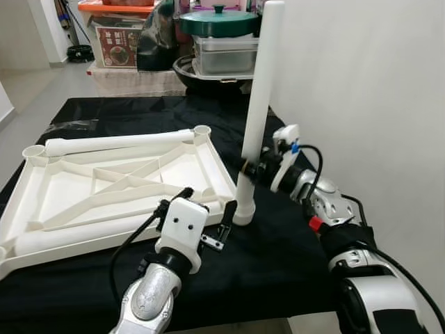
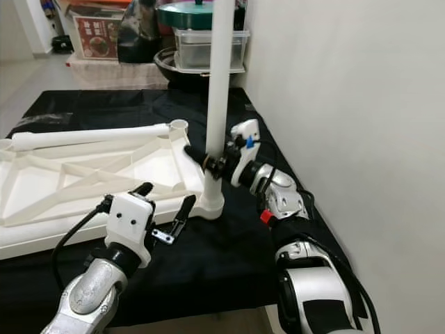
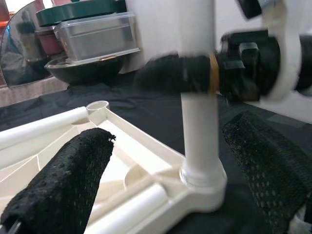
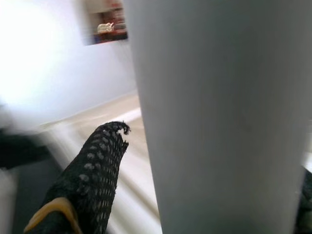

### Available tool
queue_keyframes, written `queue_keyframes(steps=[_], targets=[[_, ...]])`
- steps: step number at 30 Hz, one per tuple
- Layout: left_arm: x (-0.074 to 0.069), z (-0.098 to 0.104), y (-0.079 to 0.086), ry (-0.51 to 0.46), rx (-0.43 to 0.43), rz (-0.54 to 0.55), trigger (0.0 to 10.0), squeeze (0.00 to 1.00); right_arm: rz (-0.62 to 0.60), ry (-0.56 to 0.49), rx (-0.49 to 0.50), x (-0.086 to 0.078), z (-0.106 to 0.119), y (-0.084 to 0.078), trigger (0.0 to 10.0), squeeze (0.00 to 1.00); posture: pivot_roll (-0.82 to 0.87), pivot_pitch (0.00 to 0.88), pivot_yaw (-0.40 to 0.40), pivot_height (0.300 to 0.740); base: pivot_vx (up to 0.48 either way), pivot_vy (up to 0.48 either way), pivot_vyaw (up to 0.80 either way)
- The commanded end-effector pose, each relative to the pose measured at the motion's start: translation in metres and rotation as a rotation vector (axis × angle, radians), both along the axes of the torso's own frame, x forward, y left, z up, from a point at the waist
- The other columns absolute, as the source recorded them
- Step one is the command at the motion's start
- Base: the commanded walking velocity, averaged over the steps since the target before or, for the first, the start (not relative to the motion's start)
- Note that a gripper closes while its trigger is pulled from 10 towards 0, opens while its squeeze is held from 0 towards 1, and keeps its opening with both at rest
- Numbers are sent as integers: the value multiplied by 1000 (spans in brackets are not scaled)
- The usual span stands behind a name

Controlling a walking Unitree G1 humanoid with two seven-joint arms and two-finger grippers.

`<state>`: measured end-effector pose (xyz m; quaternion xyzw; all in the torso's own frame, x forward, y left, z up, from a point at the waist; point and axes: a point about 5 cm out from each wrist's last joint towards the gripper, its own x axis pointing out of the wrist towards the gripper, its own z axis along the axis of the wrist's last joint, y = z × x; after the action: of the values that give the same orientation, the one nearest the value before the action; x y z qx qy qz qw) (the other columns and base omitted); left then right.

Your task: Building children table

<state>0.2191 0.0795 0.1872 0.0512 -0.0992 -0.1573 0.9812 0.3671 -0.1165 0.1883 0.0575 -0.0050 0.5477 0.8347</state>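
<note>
Table leg (image 1: pixel 259 104) upright in corner socket of tabletop (image 1: pixel 125 184); right gripper (image 1: pixel 249 169) open around it; left gripper (image 1: pixel 208 209) fingers spread, empty.

White tabletop (image 1: pixel 125 191) lies upside down on black cloth, one white leg (image 1: pixel 257 111) upright in its corner socket.

A black cloth (image 1: pixel 278 264) covers the table. Behind it, a green lid (image 1: pixel 217 21) sits on a clear box (image 1: pixel 226 54) in a dark bowl (image 1: pixel 208 78).
</note>
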Motion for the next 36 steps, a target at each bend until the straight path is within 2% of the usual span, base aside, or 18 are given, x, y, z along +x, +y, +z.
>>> queue_keyframes(steps=[1, 5, 6, 14, 16, 19, 21, 23, 24, 25, 26, 27, 28, 30, 33, 34, 35, 36], targets=[[1, -2, 1, 10, 8, 9, 10000, 0, 151, 28, -26, -7, -6, 11, 10000, 0, 137, 0, -78, 740, 0, 0, 0], [1, -2, 1, 10, 8, 10, 10000, 0, 219, 35, -29, -10, -7, 14, 10000, 0, 137, 0, -78, 740, 0, 0, 0], [1, -2, 1, 10, 7, 10, 10000, 0, 229, 35, -29, -10, -7, 15, 0, 0, 137, 0, -78, 740, 0, 0, 0], [2, -1, 1, 7, 6, 9, 10000, 0, 33, 26, 10, 5, 1, 12, 0, 0, 134, 0, -78, 740, 0, 0, 0], [2, -2, 0, 6, 8, 6, 10000, 0, -60, 11, 4, 9, 1, 9, 0, 0, 133, 0, -77, 740, 0, 0, 0], [1, -2, 0, 6, 9, 5, 10000, 0, -286, 4, -28, 18, -1, 5, 0, 0, 135, 0, -77, 740, 0, 0, 0], [1, -2, 0, 6, 10, 5, 10000, 0, -321, 0, -38, 19, -2, 5, 0, 0, 135, 0, -77, 740, 0, 0, 0], [2, -2, 0, 7, 8, 5, 10000, 0, -467, 9, -46, 25, -3, 1, 0, 0, 131, 0, -72, 740, 0, 0, 0], [2, -2, 0, 8, 7, 5, 10000, 0, -713, 44, -80, 31, -9, -11, 0, 0, 124, 0, -70, 740, 0, 0, 0], [2, -2, 0, 8, 7, 5, 10000, 0, -713, 44, -80, 31, -9, -11, 0, 0, 124, 0, -70, 740, 0, 0, 0], [1, -2, 0, 8, 7, 4, 10000, 0, -888, 66, -108, 33, -13, -21, 0, 0, 124, 0, -70, 740, 0, 0, 0], [1, -3, 0, 9, 7, 2, 10000, 0, -1136, 90, -130, 31, -18, -38, 0, 0, 124, 0, -69, 740, 0, 0, 0], [1, -3, 0, 9, 7, 2, 10000, 0, -1136, 90, -130, 31, -18, -38, 0, 0, 124, 0, -69, 740, 0, 0, 0], [1, -3, -1, 9, 7, -1, 10000, 0, -1417, 133, -135, 21, -26, -55, 0, 0, 123, 0, -68, 740, 0, 0, 0], [1, -3, -1, 8, 9, -2, 10000, 0, -1512, 174, -109, 13, -31, -50, 0, 0, 123, 0, -65, 740, 0, 0, 0], [1, -3, -1, 8, 9, -2, 10000, 0, -1512, 174, -109, 13, -31, -50, 0, 0, 123, 0, -65, 740, 0, 0, 0], [1, -3, -2, 7, 10, -4, 10000, 0, -1484, 167, -90, 13, -29, -36, 0, 0, 124, 0, -65, 740, 0, 0, 0], [1, -3, -2, 7, 10, -4, 10000, 0, -1484, 167, -90, 13, -29, -36, 0, 0, 124, 0, -65, 740, 0, 0, 0]])
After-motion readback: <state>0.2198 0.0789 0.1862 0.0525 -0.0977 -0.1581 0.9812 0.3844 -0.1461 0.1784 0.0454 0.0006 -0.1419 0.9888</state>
